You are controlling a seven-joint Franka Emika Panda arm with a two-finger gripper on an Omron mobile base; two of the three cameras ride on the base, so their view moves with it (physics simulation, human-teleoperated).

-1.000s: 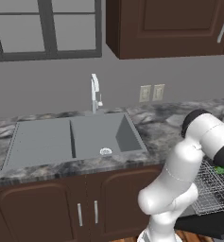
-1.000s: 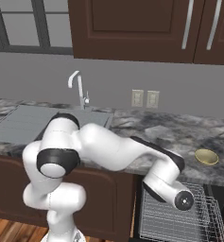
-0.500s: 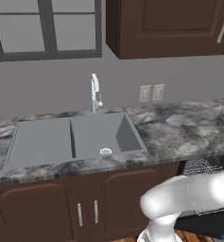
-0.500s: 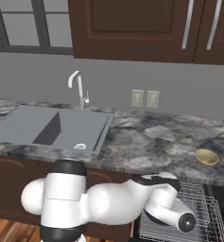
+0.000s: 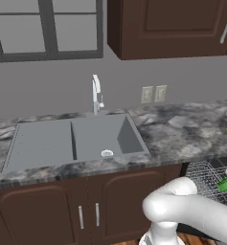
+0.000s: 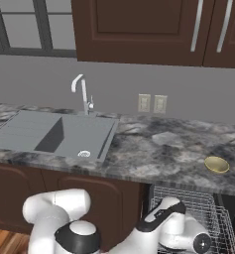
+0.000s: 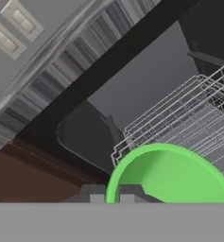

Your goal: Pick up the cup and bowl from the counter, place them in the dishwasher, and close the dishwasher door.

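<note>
Because the cup goes into the dishwasher first, the arm reaches low over the wire rack (image 6: 198, 208), with the end effector (image 7: 112, 197) pinching the rim of the green cup (image 7: 172, 175) at the six o'clock edge of the hand view. The cup's open mouth faces the camera, so its long axis runs along the fingers, toward the rack. The tan bowl (image 6: 216, 164) sits on the marbled surface (image 6: 158, 149), at three o'clock from the sink (image 6: 54, 134).

rack (image 6: 188, 206) wires close round cup (image 7: 172, 175), ctr (image 6: 158, 154) overhead
</note>
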